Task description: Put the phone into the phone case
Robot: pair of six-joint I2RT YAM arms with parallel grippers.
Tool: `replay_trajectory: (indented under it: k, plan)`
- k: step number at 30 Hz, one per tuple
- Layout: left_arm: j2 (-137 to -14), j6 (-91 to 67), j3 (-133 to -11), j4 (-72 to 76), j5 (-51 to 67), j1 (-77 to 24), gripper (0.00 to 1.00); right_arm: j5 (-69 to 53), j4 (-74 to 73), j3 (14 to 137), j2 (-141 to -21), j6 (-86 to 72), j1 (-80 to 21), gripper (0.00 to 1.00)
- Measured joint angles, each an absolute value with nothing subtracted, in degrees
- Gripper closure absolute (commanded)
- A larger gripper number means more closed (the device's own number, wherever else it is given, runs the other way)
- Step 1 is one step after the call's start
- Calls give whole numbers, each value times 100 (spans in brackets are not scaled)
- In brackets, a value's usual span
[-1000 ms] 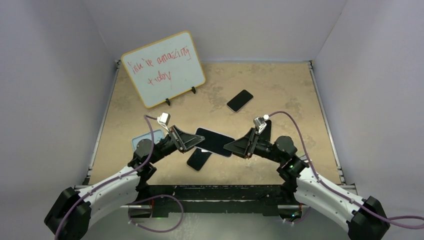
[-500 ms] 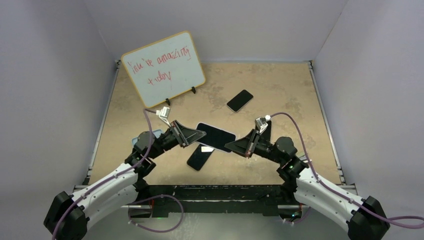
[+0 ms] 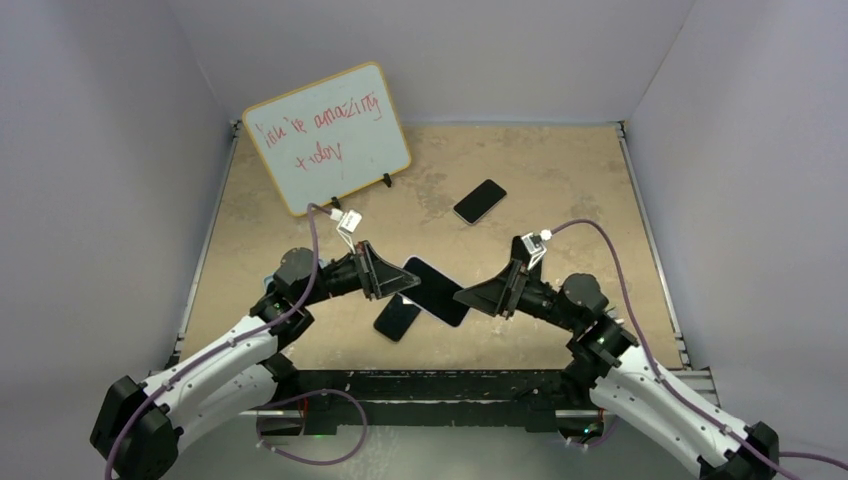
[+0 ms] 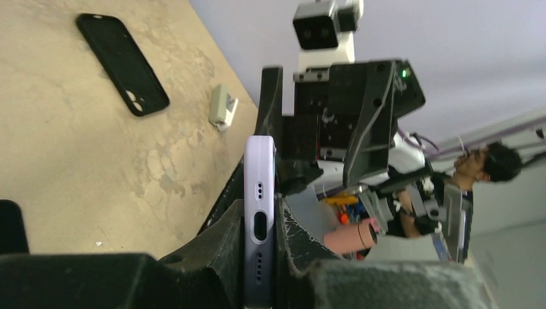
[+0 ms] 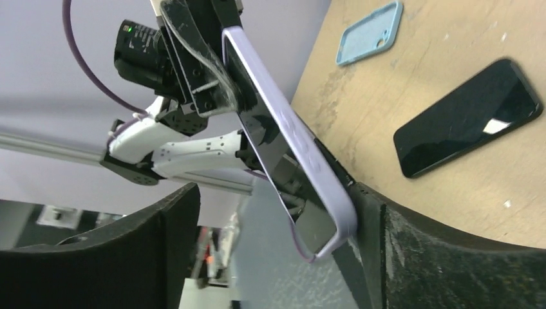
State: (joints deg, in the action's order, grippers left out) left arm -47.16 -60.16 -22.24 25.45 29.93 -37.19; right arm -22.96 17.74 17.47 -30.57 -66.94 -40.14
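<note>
L gripper (image 3: 400, 282) clamped on phone (image 3: 437, 291) at its port end; phone is up off the table (image 3: 560, 190), tilted. Lilac case (image 5: 302, 145) rims its edge. R gripper (image 3: 470, 296) at the opp. end, jaws wide: one finger (image 5: 412, 257) touches phone's corner, the other well apart. Black phone (image 3: 397, 318) lies flat below the held one. Blue case (image 5: 368, 32) near table's L edge. Farther: dark slab (image 3: 480, 201), well apart from both grippers. Whiteboard (image 3: 327, 137) at back-L corner.

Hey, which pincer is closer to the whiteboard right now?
Left. The left pincer, clamped on the held phone, sits in front of the whiteboard's right end. The right pincer is farther right, at the phone's other end.
</note>
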Motion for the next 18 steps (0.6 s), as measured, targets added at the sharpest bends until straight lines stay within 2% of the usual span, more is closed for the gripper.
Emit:
replay_trajectory:
  k: [3, 6, 12, 14, 18]
  plan:
    - [-4840, -5769, -2456, 2383, 3594, -3717, 100, -2261, 1326, 2117, -2923, -6038, -4012, 8]
    - [-5035, -5463, -2659, 2080, 4091, -3726, 100, -2351, 1092, 2526, -3118, -5400, -4012, 11]
    - [-5345, -5078, -2783, 1671, 4718, -3726, 100, -2781, 856, 3074, -4075, -4484, -4012, 26]
    - [-5465, -4995, -2812, 1623, 4840, -3726, 100, -3129, 989, 3079, -4447, -4407, -4012, 28]
    - [-5680, -4880, -2856, 1557, 4928, -3726, 100, -3697, 1527, 2895, -4995, -4436, -4012, 41]
